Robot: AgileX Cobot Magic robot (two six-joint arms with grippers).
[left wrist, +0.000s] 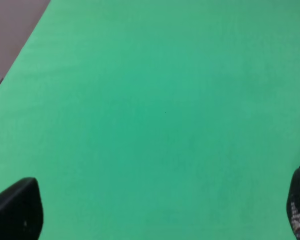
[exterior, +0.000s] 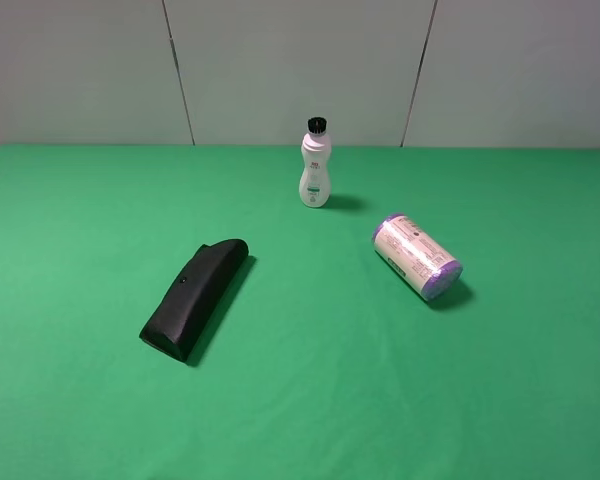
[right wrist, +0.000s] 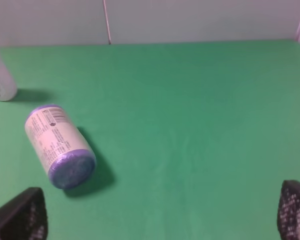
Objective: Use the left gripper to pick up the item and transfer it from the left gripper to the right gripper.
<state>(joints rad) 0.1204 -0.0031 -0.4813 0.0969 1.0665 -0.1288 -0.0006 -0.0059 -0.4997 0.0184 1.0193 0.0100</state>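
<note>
The item, a canister [exterior: 416, 257] with purple ends and a cream printed label, lies on its side on the green table, right of centre. It also shows in the right wrist view [right wrist: 58, 145]. Neither arm shows in the exterior high view. In the left wrist view my left gripper [left wrist: 162, 212] is open over bare green cloth, its fingertips [left wrist: 17, 210] wide apart at the frame's corners. In the right wrist view my right gripper [right wrist: 162, 212] is open and empty, its fingertips [right wrist: 21, 216] wide apart, well short of the canister.
A white bottle with a black cap [exterior: 316, 165] stands upright at the back centre; its edge shows in the right wrist view [right wrist: 0, 80]. A long black case [exterior: 195, 297] lies left of centre. A grey wall [exterior: 300, 70] runs behind the table.
</note>
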